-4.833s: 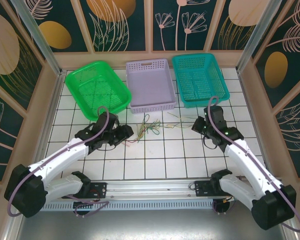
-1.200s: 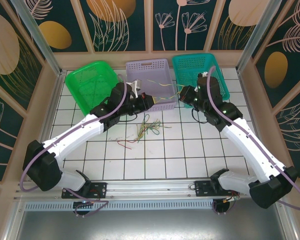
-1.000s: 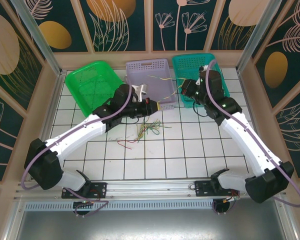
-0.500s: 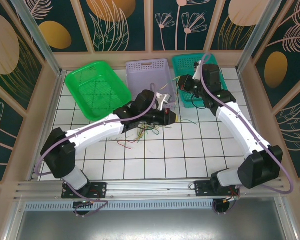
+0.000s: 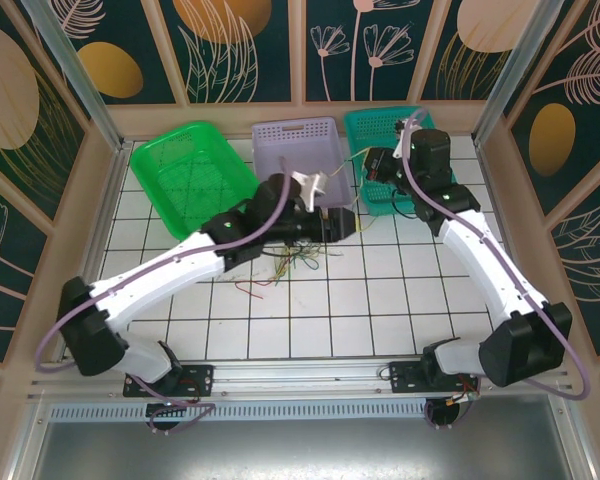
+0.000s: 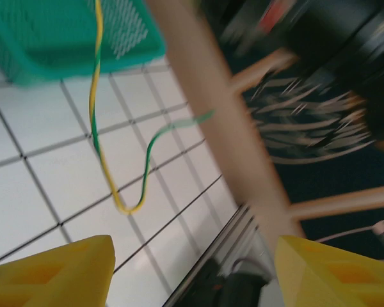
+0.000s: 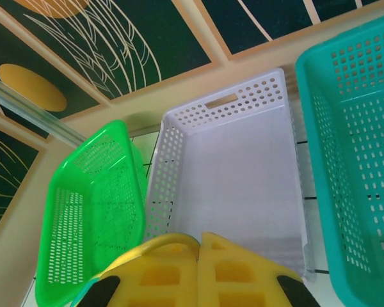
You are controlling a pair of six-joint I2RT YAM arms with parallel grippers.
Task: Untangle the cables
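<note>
Left jaws apart before a yellow-green cable [image 6: 92, 83]; right jaws together facing the lilac basket [image 7: 237, 179].

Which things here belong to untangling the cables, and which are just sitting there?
Part of the job: yellow-green cable, cable bunch, red cable.
Just standing by: green basket, lilac basket, teal basket.

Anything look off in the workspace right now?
One yellow-green cable hangs loose in front of the teal basket, its lower end curling over the white tiles, apart from the bunch. A red cable runs out from it. The left gripper is open with nothing between its fingers.
</note>
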